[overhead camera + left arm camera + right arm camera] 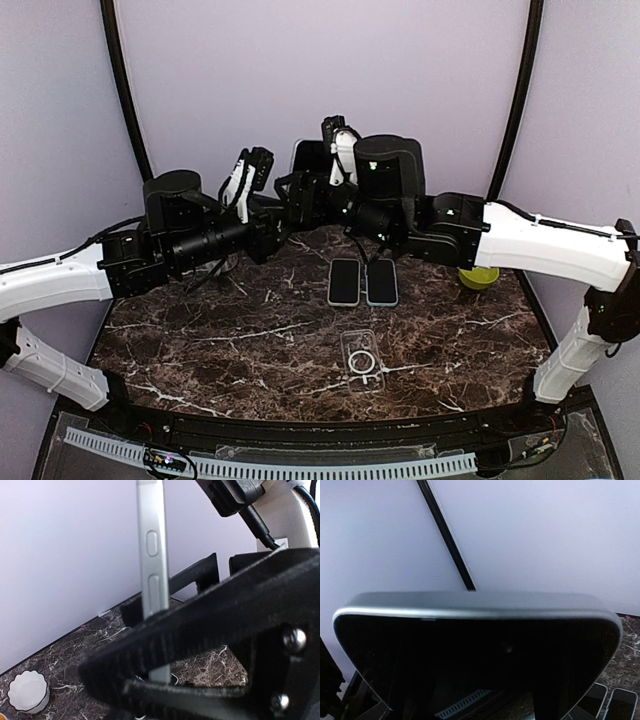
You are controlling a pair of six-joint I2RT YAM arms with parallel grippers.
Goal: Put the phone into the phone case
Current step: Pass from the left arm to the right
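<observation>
The phone (308, 156), with a black screen and a silver rim, is up in the air between both arms at the back of the table. In the left wrist view the phone (152, 555) stands edge-on and runs down behind the upper black finger into the gap of my left gripper (107, 680); whether the fingers still press it is unclear. In the right wrist view the phone (475, 650) fills the frame and hides that gripper's fingers. My right gripper (318, 190) holds it by its long side edges. The clear phone case (362, 358) lies flat at the table's middle front.
Two other phones (344, 281) (381, 282) lie side by side on the marble table (200, 340), behind the case. A yellow-green bowl (478, 276) sits at the right edge. A white fluted cup (29, 691) stands near the back wall.
</observation>
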